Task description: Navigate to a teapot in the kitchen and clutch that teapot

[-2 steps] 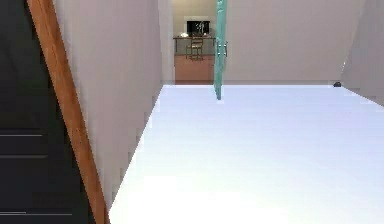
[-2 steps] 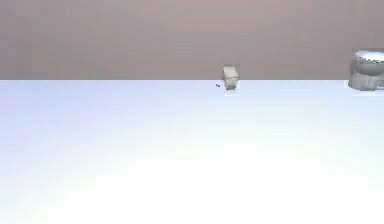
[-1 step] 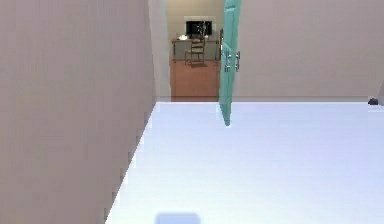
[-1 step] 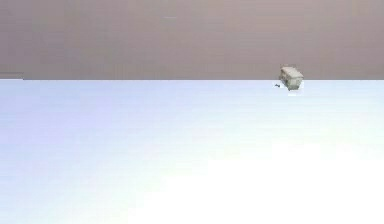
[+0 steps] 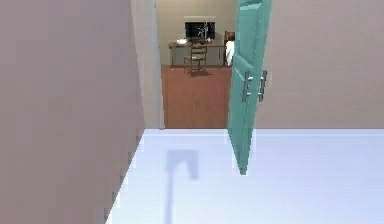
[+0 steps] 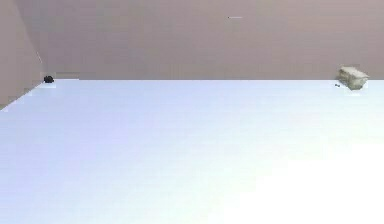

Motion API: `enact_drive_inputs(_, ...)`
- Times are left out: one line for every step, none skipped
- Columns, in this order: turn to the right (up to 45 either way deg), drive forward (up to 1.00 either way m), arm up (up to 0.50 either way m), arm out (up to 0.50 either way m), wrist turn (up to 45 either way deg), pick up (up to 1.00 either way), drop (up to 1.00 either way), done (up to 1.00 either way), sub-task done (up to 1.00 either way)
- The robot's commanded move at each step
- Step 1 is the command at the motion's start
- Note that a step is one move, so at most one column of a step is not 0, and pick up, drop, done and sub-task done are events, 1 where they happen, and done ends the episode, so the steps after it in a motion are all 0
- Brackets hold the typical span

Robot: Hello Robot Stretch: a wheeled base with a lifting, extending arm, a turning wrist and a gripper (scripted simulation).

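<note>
In the forward view, a pale blue-white smooth floor (image 5: 300,180) spreads across the near ground. A plain mauve-grey wall (image 5: 60,90) runs along the left, from near to far. Right of it a doorway stands open, and a teal panelled door (image 5: 250,60) is swung toward the near side at the doorway's right, with a metal bar handle (image 5: 263,86) on it. Right of the door stands a plain beige-grey wall (image 5: 330,60).

Through the doorway lies a reddish-brown wooden floor (image 5: 195,100). At its far end is a brown wooden table (image 5: 180,47), with a brown wooden chair (image 5: 198,58) just in front of it. On the far wall above them hangs a dark rectangular panel (image 5: 200,28); whether it is a window or a picture I cannot tell.

In the arm side view, the same pale blue-white floor (image 6: 190,150) reaches out to a far mauve-grey wall (image 6: 200,40). A second wall (image 6: 12,50) meets it at the left. A small black round thing (image 6: 48,79) lies on the floor near that far left corner. A grey-beige blocky lump (image 6: 352,77) lies on the floor at the far right, close to the far wall, well apart from the black thing.

The state of the gripper cannot be told, and where the teapot stands cannot be told either.
</note>
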Motion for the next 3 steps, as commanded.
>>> enact_drive_inputs(0.0,1.0,0.0,0.0,0.0,0.0,0.0,0.0,0.0)
enact_drive_inputs(0.0,0.85,0.0,0.0,0.0,0.0,0.0,0.0,0.0)
enact_drive_inputs(0.0,0.9,0.0,0.0,0.0,0.0,0.0,0.0,0.0)
